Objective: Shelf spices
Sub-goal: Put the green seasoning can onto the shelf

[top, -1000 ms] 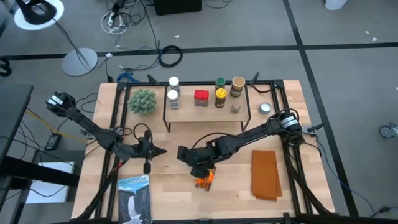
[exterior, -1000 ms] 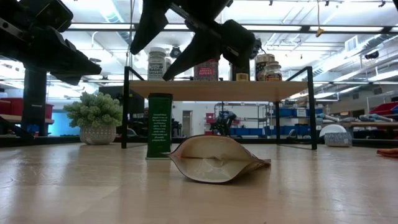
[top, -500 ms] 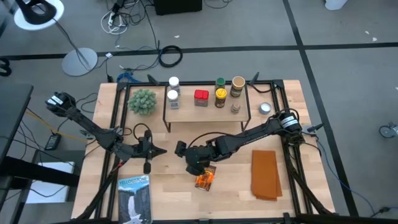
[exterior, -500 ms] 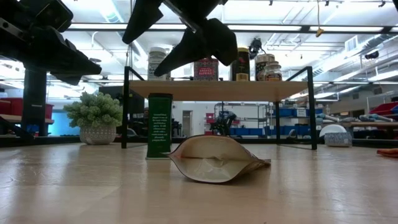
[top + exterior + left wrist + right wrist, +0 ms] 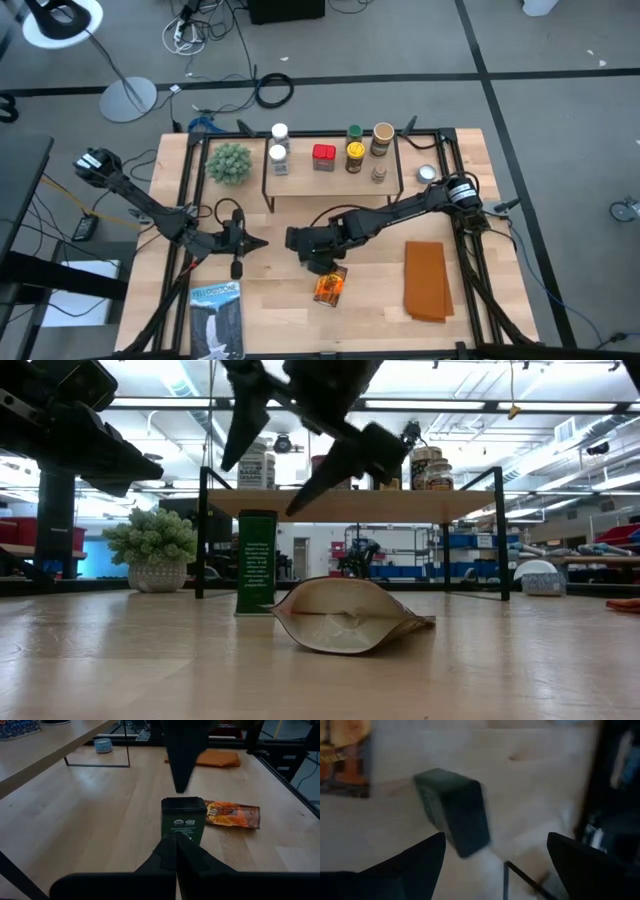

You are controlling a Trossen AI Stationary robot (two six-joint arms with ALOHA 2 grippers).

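Swinging off the packet (image 5: 331, 288) toward the dark box (image 5: 257, 562), the right tool (image 5: 292, 450) is hovering wide open and empty above it, lining up a grasp, while the left tool (image 5: 257, 243) is waiting shut nearby.

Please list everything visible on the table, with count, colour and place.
Shelf: one, light wood, table's back.
Jars: six, white, green, yellow, tan lids, on shelf.
Red box: one, on shelf.
Dark box: one, green, upright below right gripper.
Packet: one, orange, lying beside dark box.
Cloth: one, orange, table's right.
Flat package: one, blue-white, front left.
Plant: one, green, left of shelf.
Small tin: one, silvery, right of shelf.
Left gripper: shut, left of dark box.
Right gripper: open, above dark box.
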